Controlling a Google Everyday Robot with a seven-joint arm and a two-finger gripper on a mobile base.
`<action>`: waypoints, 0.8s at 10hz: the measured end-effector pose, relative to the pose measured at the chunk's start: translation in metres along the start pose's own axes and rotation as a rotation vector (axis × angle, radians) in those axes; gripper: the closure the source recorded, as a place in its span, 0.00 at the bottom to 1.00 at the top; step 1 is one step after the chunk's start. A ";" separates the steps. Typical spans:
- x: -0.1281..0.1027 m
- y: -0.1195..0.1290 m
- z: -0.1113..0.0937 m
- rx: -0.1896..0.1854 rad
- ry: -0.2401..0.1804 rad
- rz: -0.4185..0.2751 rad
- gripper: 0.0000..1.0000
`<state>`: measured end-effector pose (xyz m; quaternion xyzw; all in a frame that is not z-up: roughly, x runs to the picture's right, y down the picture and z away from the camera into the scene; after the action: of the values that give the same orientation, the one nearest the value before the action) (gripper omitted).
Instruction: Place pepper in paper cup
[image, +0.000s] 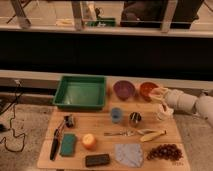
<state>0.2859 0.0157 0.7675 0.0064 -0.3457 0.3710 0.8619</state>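
Grapes (162, 151) lie nearest, in front of the paper cup (162, 113), with 2 bananas (153, 135) between them. The gripper (159, 95) hangs just above the paper cup. Whether its closed jaws are clamped on the pepper cannot be told. The orange bowl (147, 90) sits behind.

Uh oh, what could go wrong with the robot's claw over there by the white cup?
The claw hangs just above the paper cup, right beside the orange bowl. It might bump the light cup and tip it over. The pepper could also land in the bowl instead of the cup. I can't spot the pepper here, so I can't tell if the claw has it.
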 end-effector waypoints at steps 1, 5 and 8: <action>0.002 -0.003 0.000 0.003 -0.004 0.009 0.93; 0.009 -0.017 -0.004 0.018 -0.016 0.018 0.93; 0.015 -0.022 -0.006 0.024 -0.011 0.023 0.93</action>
<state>0.3104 0.0109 0.7772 0.0150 -0.3462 0.3849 0.8554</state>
